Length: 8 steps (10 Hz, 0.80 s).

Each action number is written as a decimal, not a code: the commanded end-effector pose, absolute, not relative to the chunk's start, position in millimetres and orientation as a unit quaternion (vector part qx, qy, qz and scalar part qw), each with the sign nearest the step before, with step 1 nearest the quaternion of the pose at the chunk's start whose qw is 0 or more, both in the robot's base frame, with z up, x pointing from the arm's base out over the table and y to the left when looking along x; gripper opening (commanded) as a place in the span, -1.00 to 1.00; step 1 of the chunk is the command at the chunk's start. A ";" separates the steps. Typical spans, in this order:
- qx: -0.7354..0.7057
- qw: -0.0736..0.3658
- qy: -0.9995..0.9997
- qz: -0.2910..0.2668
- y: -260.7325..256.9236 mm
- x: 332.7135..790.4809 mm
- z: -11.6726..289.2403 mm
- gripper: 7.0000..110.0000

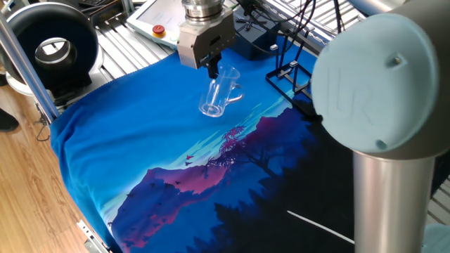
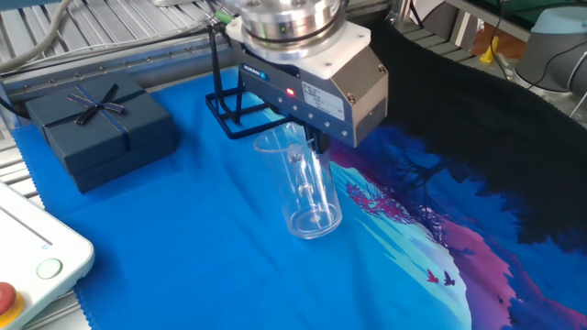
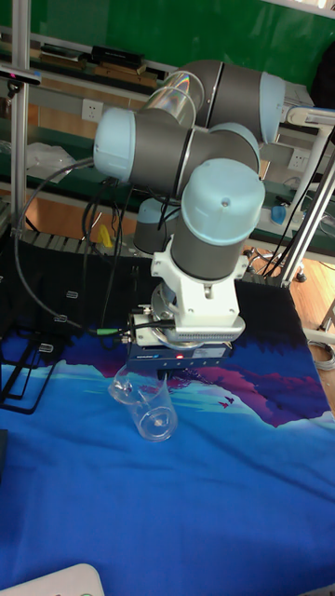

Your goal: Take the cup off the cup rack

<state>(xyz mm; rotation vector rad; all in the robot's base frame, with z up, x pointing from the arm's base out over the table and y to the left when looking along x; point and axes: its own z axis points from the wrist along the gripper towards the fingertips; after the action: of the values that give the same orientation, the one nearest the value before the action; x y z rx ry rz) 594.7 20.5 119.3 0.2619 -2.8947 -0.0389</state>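
Observation:
The cup (image 1: pixel 218 93), a clear glass mug, hangs tilted over the blue cloth, rim up and thick base low. My gripper (image 1: pixel 213 69) is shut on its rim wall from above. In the other fixed view the cup (image 2: pixel 304 191) leans below the gripper (image 2: pixel 316 147), one finger inside the glass. The cup rack (image 2: pixel 229 112), a thin black frame, stands apart behind the gripper with nothing on it; it also shows as cup rack (image 1: pixel 287 73) and cup rack (image 3: pixel 20 372). In the tall view the cup (image 3: pixel 147 404) hangs under the gripper (image 3: pixel 164 377). I cannot tell whether the base touches the cloth.
A dark navy box with a bow (image 2: pixel 99 124) sits left of the rack. A white pendant with a red button (image 2: pixel 18 266) lies at the cloth's near left corner. A black round device (image 1: pixel 50 48) stands off the table. My arm's large elbow (image 1: pixel 383 84) blocks the right side.

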 end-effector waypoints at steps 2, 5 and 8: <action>0.071 0.096 -0.993 -0.016 23.6 596.2 118.7 -1.00; 0.067 0.082 -0.994 -0.030 33.6 607.0 102.5 -1.00; 0.066 0.084 -0.994 -0.016 26.7 606.5 102.9 -1.00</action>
<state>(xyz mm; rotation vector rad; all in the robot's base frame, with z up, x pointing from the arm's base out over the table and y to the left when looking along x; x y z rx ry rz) 604.1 27.1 105.0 0.2071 -2.9576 -0.0504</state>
